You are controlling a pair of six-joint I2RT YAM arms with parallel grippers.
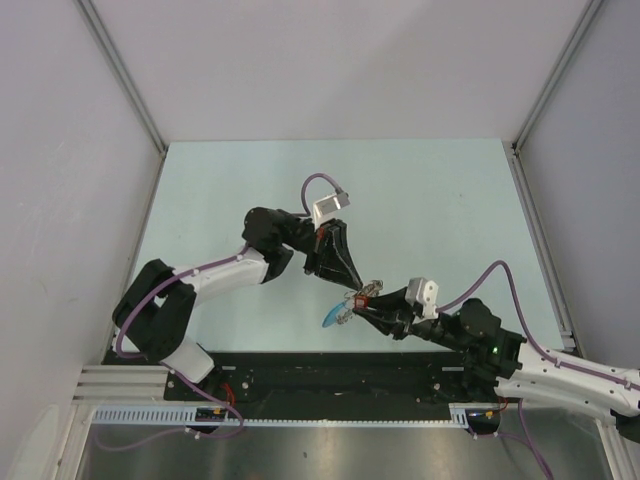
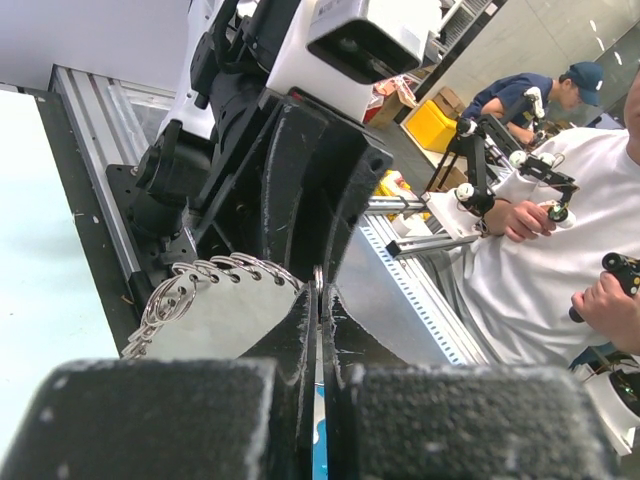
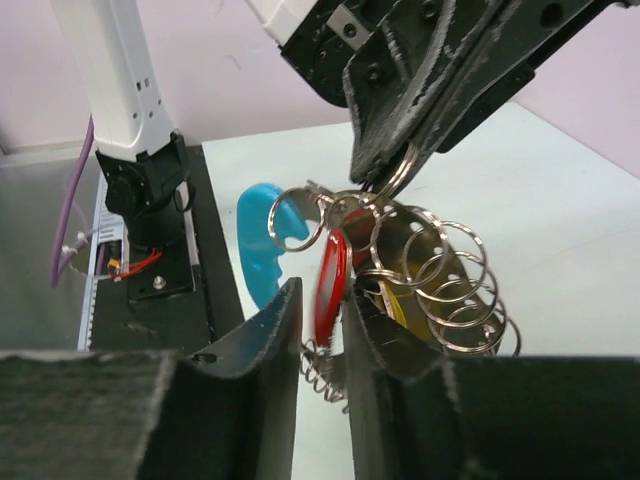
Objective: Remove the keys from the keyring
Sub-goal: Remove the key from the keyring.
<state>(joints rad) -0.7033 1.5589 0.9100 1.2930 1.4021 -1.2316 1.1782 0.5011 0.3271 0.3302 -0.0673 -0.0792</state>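
Extraction step: left gripper [image 1: 352, 288] clenched on keyring [image 2: 232, 266]; right gripper [image 3: 322, 292] straddling red key [image 3: 330, 272], clamp not discernible; next, firm pinch, then slide-off.

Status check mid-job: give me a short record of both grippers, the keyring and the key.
left gripper: shut on keyring, holding it above the table
right gripper: jaws either side of key; grip not clear
keyring: hangs from left gripper, rings bunched
key: red head, hangs among the rings, between right gripper's jaws
blue piece: on keyring, beside key
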